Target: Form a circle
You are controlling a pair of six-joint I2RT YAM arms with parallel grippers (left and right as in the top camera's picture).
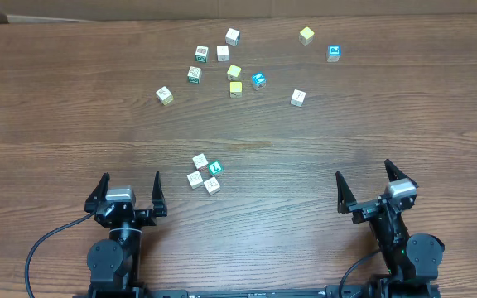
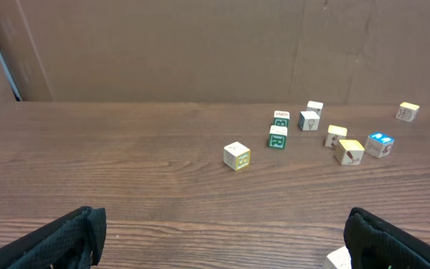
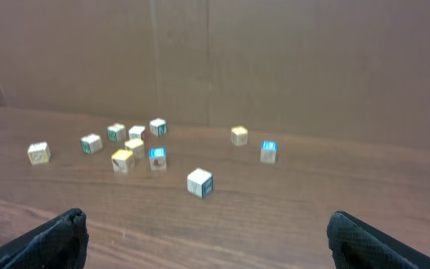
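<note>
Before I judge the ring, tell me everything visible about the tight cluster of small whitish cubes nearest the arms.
Four small cubes with printed faces form the tight cluster, packed around a gap, three whitish, the green-faced one on its right. It rests on the brown wooden table, to the right of the open left gripper, untouched.

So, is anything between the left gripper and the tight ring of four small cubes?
Nothing. In the overhead view, only bare brown wooden table separates the open left gripper from the ring of cubes.
</note>
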